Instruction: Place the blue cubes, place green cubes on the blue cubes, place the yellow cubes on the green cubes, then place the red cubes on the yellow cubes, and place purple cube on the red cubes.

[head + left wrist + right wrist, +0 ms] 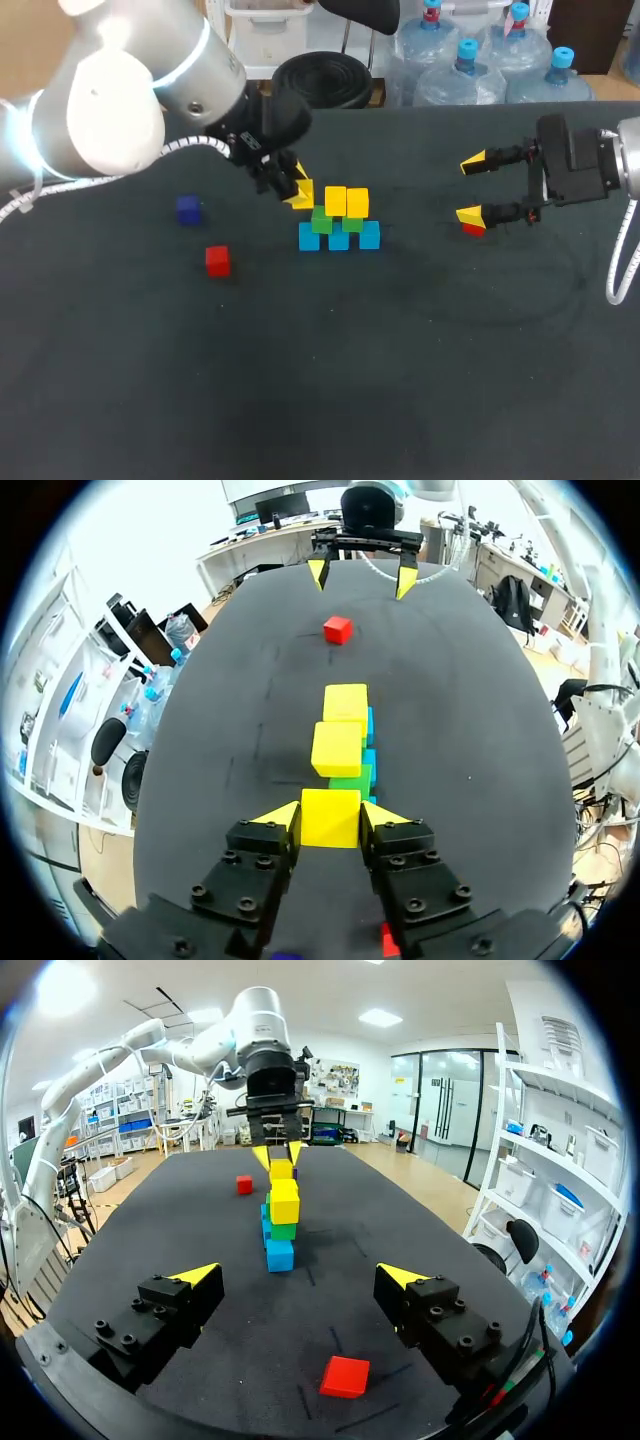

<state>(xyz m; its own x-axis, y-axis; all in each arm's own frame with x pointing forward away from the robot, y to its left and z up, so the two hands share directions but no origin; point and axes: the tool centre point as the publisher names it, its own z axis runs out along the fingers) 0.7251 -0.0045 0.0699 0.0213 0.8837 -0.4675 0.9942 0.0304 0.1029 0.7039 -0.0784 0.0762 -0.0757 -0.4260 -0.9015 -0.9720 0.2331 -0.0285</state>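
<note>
Head view: the left gripper (296, 190) gripped a small yellow cube (304, 193) just beside the blue, green and yellow cube stack (339, 222). The right gripper (473, 187) gaped empty over a red cube (473, 230). Left wrist view: both fingers (280, 815) pressed the yellow cube's sides. Right wrist view: the red cube lay between wide-open fingers (195, 1275).

We note 1 thing outside the task: the table (330, 400). Its top is dark, matte and nearly black, and it fills most of the head view. The far edge runs straight across. Toward the table's right side we see faint curved scuff marks (500, 300). Near its right end there are 2 or 3 thin dark line marks (336, 1338) on the surface.
</note>
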